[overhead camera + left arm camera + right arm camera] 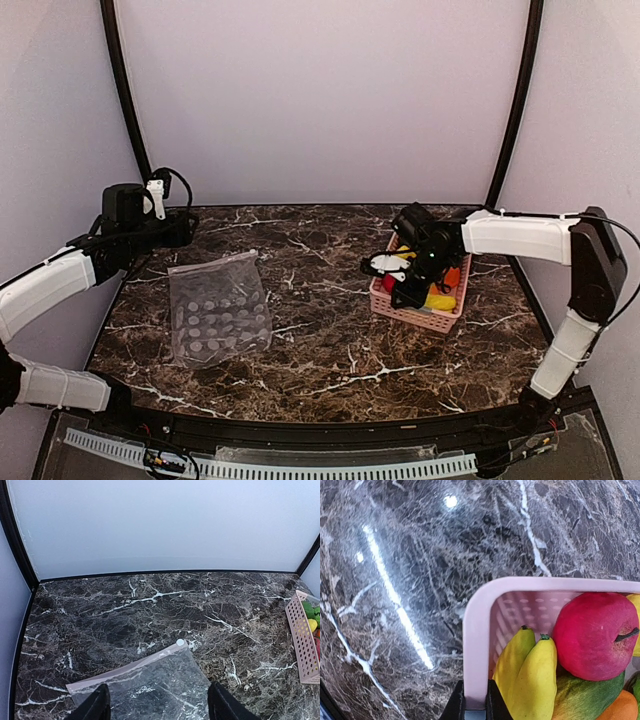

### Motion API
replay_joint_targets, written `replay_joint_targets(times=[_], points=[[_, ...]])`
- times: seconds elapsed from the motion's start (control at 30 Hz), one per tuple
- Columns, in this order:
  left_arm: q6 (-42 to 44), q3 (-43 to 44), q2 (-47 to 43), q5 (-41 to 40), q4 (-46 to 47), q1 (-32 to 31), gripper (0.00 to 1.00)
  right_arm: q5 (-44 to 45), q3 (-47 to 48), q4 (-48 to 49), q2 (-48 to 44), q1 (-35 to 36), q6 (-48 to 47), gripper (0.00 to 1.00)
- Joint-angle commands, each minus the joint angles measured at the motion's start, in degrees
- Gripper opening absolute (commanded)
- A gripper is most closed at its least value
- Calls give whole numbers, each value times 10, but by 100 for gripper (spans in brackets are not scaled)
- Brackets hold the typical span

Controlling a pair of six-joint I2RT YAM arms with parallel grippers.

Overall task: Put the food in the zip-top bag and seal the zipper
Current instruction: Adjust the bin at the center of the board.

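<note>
While the right claw (472,709) pinches the basket (477,630) wall, the glossy banana (535,680) just beside it looks light, slippery: grip mid-body. The left claw (157,707) stands wide, the floppy bag (165,690) near it.

Robot-laboratory test booth: dark marble-patterned tabletop (330,330) enclosed by plain pale walls (320,100), flanked by white-sleeved robot arms (520,235).
</note>
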Motion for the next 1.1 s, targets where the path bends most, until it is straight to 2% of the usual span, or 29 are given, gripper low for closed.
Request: replay_joint_targets(times=[0.0, 0.3, 0.47, 0.8, 0.83, 0.93, 1.07], points=[[-6, 16, 1, 14, -13, -3, 65, 25, -71, -44, -61, 4, -44, 0], [-2, 15, 14, 16, -12, -3, 66, -3, -226, -83, -214, 2, -194, 0], [-3, 15, 25, 19, -10, -3, 66, 20, -276, -75, -241, 1, -260, 0], [7, 16, 49, 16, -12, -3, 66, 34, -282, -64, -249, -18, -325, 0], [10, 16, 53, 14, -14, -3, 66, 34, -280, -66, -253, -19, -326, 2], [6, 32, 65, -1, -41, -3, 69, 12, -244, -96, -259, -21, -316, 20], [-65, 90, 91, -82, -176, -4, 73, -74, -157, -157, -258, -35, -285, 39]])
